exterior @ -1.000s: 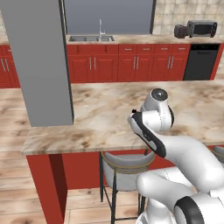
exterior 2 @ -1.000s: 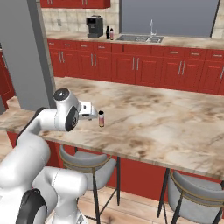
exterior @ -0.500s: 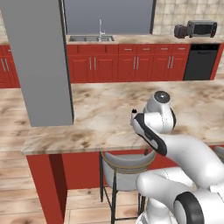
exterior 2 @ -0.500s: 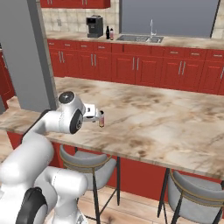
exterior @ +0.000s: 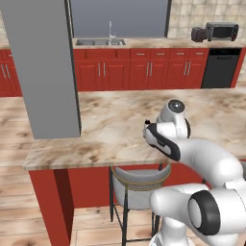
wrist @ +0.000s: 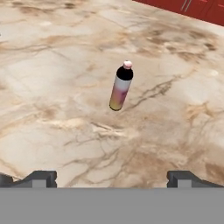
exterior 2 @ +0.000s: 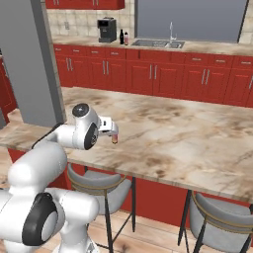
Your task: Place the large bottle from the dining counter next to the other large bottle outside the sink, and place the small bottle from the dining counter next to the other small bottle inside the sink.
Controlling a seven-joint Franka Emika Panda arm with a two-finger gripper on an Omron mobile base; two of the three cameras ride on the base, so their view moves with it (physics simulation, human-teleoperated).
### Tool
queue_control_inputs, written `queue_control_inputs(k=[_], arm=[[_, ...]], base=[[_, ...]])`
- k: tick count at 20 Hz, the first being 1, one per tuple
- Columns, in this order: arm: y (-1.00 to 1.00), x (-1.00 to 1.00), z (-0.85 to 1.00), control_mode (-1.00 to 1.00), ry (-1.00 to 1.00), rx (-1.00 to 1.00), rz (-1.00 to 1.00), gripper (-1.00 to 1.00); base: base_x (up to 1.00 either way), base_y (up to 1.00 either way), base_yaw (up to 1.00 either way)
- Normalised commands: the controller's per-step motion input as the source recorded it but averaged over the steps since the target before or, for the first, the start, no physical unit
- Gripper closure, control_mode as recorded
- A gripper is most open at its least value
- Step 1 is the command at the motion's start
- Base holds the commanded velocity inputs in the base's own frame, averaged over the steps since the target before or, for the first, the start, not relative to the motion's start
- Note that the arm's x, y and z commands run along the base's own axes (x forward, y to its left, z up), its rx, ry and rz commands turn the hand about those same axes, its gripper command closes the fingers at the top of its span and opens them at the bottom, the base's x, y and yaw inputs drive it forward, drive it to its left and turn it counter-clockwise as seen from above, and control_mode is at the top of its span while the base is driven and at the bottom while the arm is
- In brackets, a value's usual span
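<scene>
A bottle (wrist: 120, 87) with a pink cap, dark neck and pink-and-yellow label stands upright on the marble dining counter (wrist: 52, 70). My gripper (wrist: 112, 177) is open, its fingertips wide apart, with the bottle ahead of them and a stretch of counter in between. From the right base, the bottle (exterior 2: 114, 137) stands just beyond my gripper (exterior 2: 110, 130) near the counter's front edge. Two more bottles (exterior 2: 123, 37) stand on the back counter between the coffee machine and the sink (exterior 2: 158, 43). The inside of the sink is partly visible.
A grey pillar (exterior 2: 34, 64) rises from the dining counter's left end. Bar stools (exterior 2: 96, 180) stand under its front edge. Along the back run red cabinets (exterior: 144, 72) with a coffee machine (exterior 2: 105, 29), a toaster oven (exterior: 221, 31) and a dishwasher (exterior: 220, 67).
My arm has reached forward over the counter, bringing the hand closer to the bottle. The bottle has stayed in place.
</scene>
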Motion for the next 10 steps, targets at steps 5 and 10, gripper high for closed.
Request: queue_control_inputs(k=[5, 10], arm=[[0.00, 0.28, -0.05, -1.00, 0.00, 0.00, 0.00, -1.00], [0.00, 0.27, -0.12, -1.00, 0.00, 0.00, 0.00, -1.00]], base=[[0.00, 0.00, 0.00], [0.00, 0.00, 0.00]])
